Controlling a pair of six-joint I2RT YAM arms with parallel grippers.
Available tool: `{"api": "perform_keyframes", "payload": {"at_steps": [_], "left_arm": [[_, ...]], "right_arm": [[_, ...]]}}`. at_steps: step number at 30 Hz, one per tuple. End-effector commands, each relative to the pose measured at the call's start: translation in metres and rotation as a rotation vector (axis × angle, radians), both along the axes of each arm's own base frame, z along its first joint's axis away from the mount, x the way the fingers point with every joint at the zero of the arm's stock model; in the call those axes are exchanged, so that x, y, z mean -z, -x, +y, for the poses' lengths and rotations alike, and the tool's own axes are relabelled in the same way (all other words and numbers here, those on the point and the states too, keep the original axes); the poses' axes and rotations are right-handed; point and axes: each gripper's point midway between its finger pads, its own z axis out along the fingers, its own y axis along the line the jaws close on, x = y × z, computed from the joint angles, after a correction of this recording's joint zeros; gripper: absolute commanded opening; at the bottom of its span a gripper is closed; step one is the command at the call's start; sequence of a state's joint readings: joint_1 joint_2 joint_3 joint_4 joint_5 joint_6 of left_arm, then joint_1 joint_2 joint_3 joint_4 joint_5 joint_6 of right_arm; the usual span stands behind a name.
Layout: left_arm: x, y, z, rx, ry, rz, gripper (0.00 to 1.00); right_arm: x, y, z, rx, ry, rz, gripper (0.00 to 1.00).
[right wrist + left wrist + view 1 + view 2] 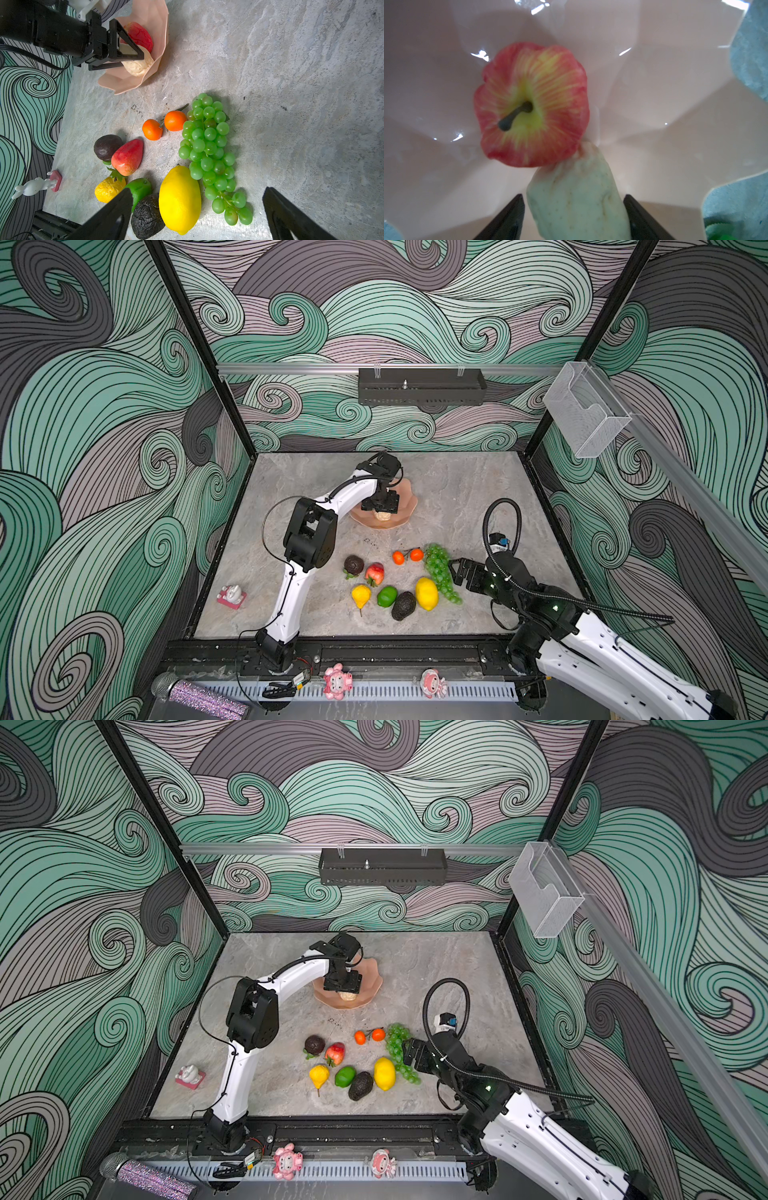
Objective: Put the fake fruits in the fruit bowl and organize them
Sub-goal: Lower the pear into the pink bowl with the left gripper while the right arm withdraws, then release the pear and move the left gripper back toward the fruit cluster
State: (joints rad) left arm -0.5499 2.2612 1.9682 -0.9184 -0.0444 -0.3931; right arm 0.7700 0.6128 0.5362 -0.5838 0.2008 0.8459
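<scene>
Two robot arms work over a grey, stone-patterned worktop. The left arm bends out over the fruit bowl, a shallow peach-pink dish with a wavy rim standing toward the back wall. It points straight down into the bowl, probably the simplest way to lower fruit past the rim. Its jaws stand apart on either side of a pale, knobbly cream fruit. A sliver of bowl shows beside one jaw, so they seem to flank the fruit rather than grip it. That fruit lies in the bowl with its tip touching a red-and-yellow apple, which likely keeps it from rolling.

Nearer the front, grouped between the arms where either could reach, lie:
- a dark round fruit
- a strawberry
- two oranges
- green grapes
- a yellow pear
- a lime
- an avocado
- a lemon

The right arm hovers low just beside the grapes. Its jaws are spread wide and empty, a span that would suit the bulky lemon or the bunch. Most of the sorting appears undone.
</scene>
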Motion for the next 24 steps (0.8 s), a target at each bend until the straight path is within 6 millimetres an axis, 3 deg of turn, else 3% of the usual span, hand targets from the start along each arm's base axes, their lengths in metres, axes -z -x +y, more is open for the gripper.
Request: {"api": "perform_keyframes", "payload": {"at_steps": [1, 6, 12, 13, 17, 24], "left_arm": [[-0.006, -0.004, -0.001, -0.016, 0.022, -0.006, 0.79], [-0.017, -0.001, 0.001, -0.018, 0.027, -0.020, 0.87], [-0.043, 0.006, 0.004, -0.017, 0.064, -0.073, 0.93], [-0.048, 0.010, 0.006, -0.017, 0.066, -0.075, 0.99], [-0.067, 0.028, 0.019, -0.015, 0.086, -0.128, 0.99], [-0.102, 0.074, 0.038, -0.042, 0.256, -0.282, 0.99]], "right_arm": [[-0.003, 0.000, 0.001, -0.002, -0.005, 0.002, 0.98], [-0.002, 0.000, 0.001, -0.007, 0.001, 0.004, 0.98], [-0.002, 0.000, 0.005, -0.034, 0.018, 0.009, 0.99], [-0.003, -0.001, 0.006, -0.042, 0.020, 0.008, 0.99], [-0.007, 0.000, 0.012, -0.078, 0.027, 0.023, 0.98], [0.007, 0.008, 0.029, -0.158, 0.081, 0.086, 0.96]]}}
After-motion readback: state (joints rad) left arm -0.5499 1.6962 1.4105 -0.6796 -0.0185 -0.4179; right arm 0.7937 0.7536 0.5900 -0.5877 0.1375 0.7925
